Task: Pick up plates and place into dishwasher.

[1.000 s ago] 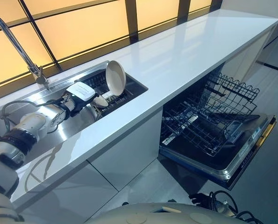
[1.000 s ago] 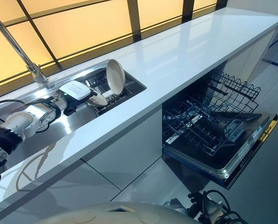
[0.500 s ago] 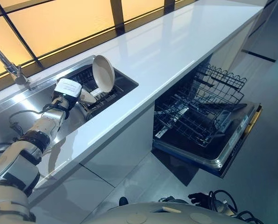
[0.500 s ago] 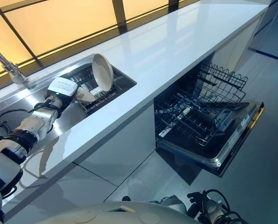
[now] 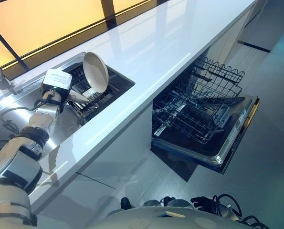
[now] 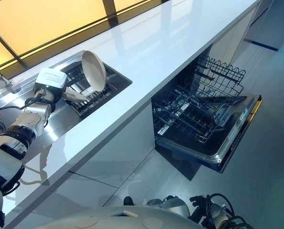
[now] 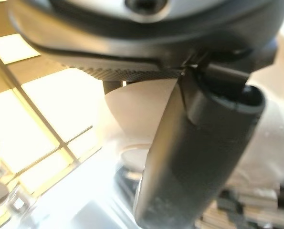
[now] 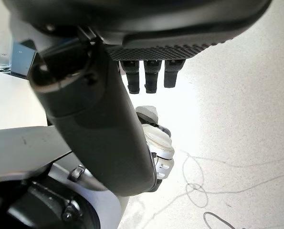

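The left hand (image 5: 60, 90) reaches into the sink (image 5: 17, 98). Its fingers are hidden from the head views, but they are closing. A cream plate (image 5: 95, 71) stands upright in the drying rack (image 5: 101, 95), just beyond the fingers. The right hand (image 8: 149, 74) hangs idle, fingers loosely extended, holding nothing. The dishwasher rack (image 5: 194, 112) holds no plates. Judgement: task at the start; no plate transferred.

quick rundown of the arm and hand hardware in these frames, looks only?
The left arm is built of silver-grey segments with black bands at the joints, and a white box sits at its wrist. The left hand is dark, with a smooth rounded thumb and a textured palm edge. The right hand is equally dark, with short, stubby fingers in a row.
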